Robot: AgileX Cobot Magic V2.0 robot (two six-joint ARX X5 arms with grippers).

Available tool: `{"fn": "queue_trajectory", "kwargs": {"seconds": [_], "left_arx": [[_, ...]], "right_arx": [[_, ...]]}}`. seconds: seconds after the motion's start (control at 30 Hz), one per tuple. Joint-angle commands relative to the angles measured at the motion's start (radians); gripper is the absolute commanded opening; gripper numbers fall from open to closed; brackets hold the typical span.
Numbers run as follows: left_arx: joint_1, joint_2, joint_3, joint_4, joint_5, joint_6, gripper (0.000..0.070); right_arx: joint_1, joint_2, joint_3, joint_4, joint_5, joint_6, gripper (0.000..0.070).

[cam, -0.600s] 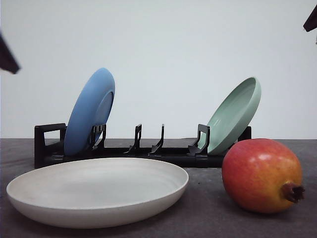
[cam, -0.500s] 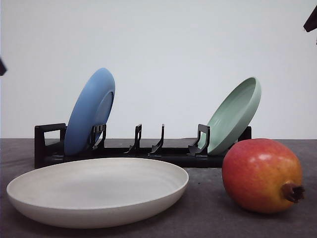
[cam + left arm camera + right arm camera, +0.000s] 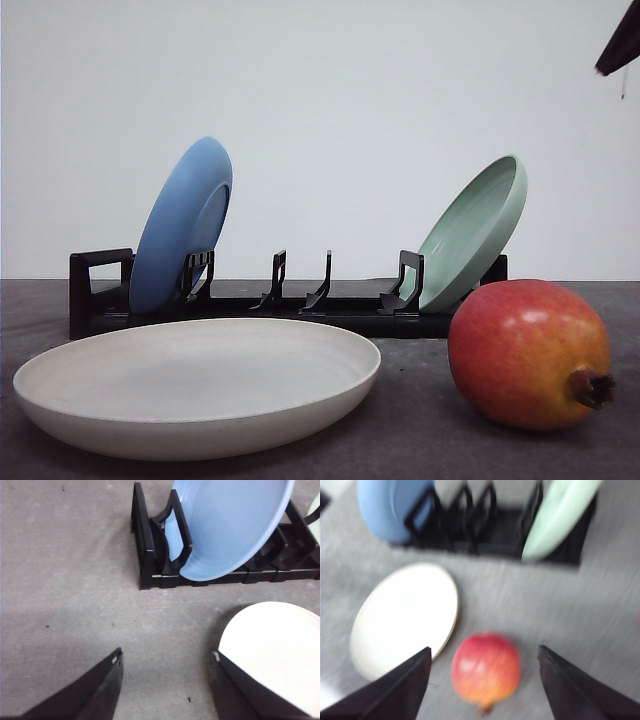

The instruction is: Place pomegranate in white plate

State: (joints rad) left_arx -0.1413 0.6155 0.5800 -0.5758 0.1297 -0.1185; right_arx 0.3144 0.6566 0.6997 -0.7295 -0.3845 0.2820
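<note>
Even, bright light throughout; the front and left wrist views are sharp, the right wrist view smeared by motion blur.

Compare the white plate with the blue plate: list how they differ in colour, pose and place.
The white plate is matte cream; the blue plate is light blue. The white plate lies flat on the grey table; the blue plate stands tilted on edge. The white plate sits in front of the black rack; the blue plate is slotted into the rack's left end. Both are round, shallow and empty.
</note>
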Motion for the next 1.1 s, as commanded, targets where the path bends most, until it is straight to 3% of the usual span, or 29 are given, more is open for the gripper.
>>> {"fn": "queue_trajectory", "kwargs": {"seconds": [0.0,0.13,0.33,0.57,0.83,1.07], "left_arx": [[0.0,0.005,0.012,0.01,0.002,-0.003,0.0326],[0.0,0.005,0.012,0.016,0.001,-0.003,0.0326],[0.0,0.005,0.012,0.016,-0.003,0.002,0.0325],[0.0,0.005,0.012,0.016,-0.036,0.002,0.0325],[0.0,0.005,0.012,0.019,-0.036,0.002,0.0325],[0.0,0.005,0.012,0.023,-0.036,0.002,0.0324]], "right_arx": [[0.018,0.039,0.038,-0.021,-0.002,0.032,0.0429],[0.065,0.142,0.085,-0.073,0.004,0.033,0.043],[0.175,0.286,0.115,-0.074,0.125,0.034,0.0439],[0.278,0.429,0.115,-0.048,0.242,0.087,0.0625],[0.323,0.551,0.115,0.05,0.255,0.146,0.0666],[0.332,0.647,0.115,0.06,0.27,0.151,0.0668]]}}
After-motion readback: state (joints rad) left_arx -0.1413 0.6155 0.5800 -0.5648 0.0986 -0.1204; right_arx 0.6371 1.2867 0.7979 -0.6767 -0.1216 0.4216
